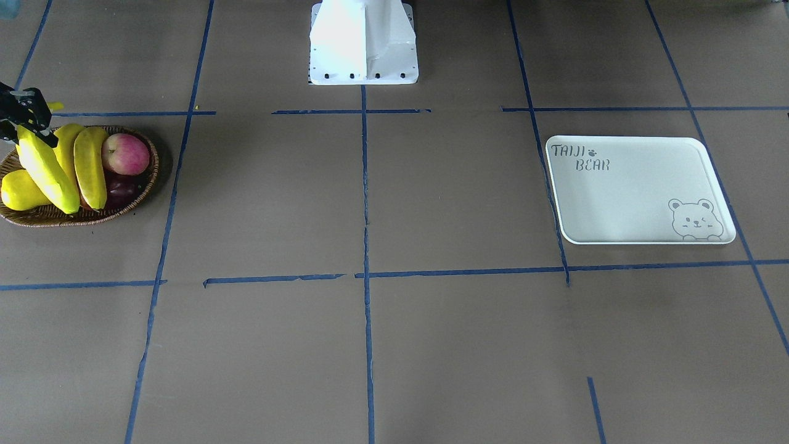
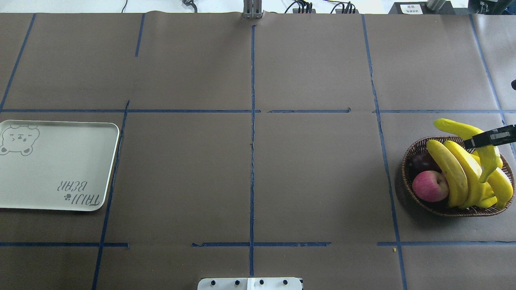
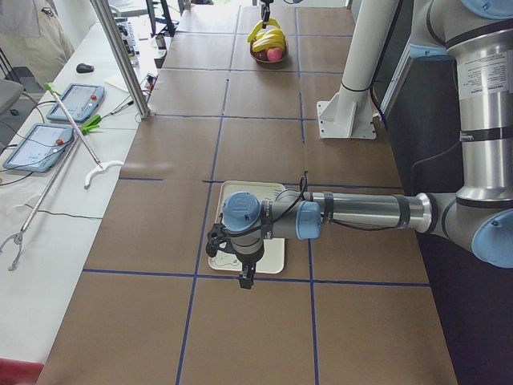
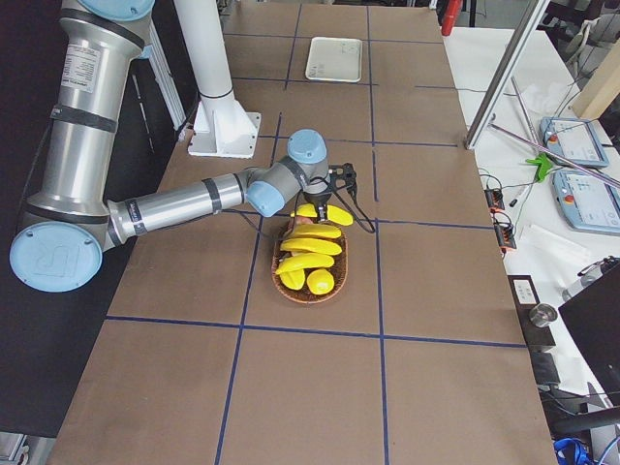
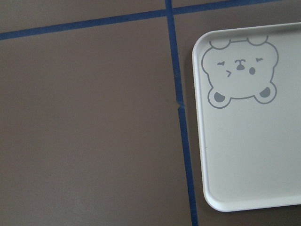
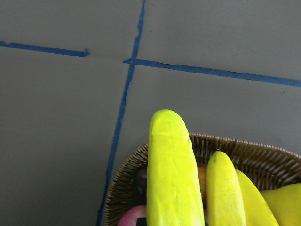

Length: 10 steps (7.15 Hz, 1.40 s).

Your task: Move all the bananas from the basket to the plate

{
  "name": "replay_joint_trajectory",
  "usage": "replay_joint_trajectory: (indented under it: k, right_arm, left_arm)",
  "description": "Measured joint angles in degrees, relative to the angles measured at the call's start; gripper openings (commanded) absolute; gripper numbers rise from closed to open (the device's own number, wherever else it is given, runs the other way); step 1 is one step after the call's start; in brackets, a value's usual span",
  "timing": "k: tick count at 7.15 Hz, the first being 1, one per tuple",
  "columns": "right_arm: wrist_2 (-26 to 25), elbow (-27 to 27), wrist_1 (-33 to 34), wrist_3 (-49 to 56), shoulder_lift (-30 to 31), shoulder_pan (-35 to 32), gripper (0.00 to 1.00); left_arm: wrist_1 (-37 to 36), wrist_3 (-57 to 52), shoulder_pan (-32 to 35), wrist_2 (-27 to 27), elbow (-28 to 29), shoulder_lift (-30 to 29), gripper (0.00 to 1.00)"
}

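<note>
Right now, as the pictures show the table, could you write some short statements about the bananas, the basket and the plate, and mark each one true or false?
1. The plate holds no fruit. True.
2. The right gripper is shut on a banana, raised over the basket. True.
3. The red apple lies on the plate. False: it lies in the basket, beside the other bananas.
4. The basket stands on the robot's left side. False: it is on the robot's right side, and the plate is on the left.
</note>
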<state>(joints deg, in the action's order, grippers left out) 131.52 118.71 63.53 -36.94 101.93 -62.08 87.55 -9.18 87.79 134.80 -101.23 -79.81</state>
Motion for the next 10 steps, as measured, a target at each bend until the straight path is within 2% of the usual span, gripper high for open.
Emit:
replay_joint_trajectory:
  k: [3, 5, 7, 8, 10]
  right_arm:
    - [5.1, -0.1, 0.1, -1.2, -5.1, 0.1, 0.00]
    - [5.6, -1.5, 0.1, -7.4, -9.9, 0.5, 0.00]
    - [5.4, -2.1, 0.1, -13.2, -14.6, 2.5, 0.00]
    - [4.3, -2.4, 0.0, -16.8, -17.3, 4.5, 0.00]
    - [-1.1, -3.1, 0.0, -23.6, -22.5, 9.7, 0.00]
  left_arm:
    - [3.2, 0.4, -1.2, 0.5, 0.6, -7.1, 1.00]
    - [5.5, 5.4, -3.3, 4.8, 0.5, -9.3, 1.00]
    - [9.3, 20.3, -6.9, 8.3, -1.3, -10.5, 1.00]
    - [13.9, 29.0, -10.2, 8.7, -1.9, -11.2, 1.00]
    - [22.1, 41.0, -16.5, 8.3, -3.0, -12.7, 1.00]
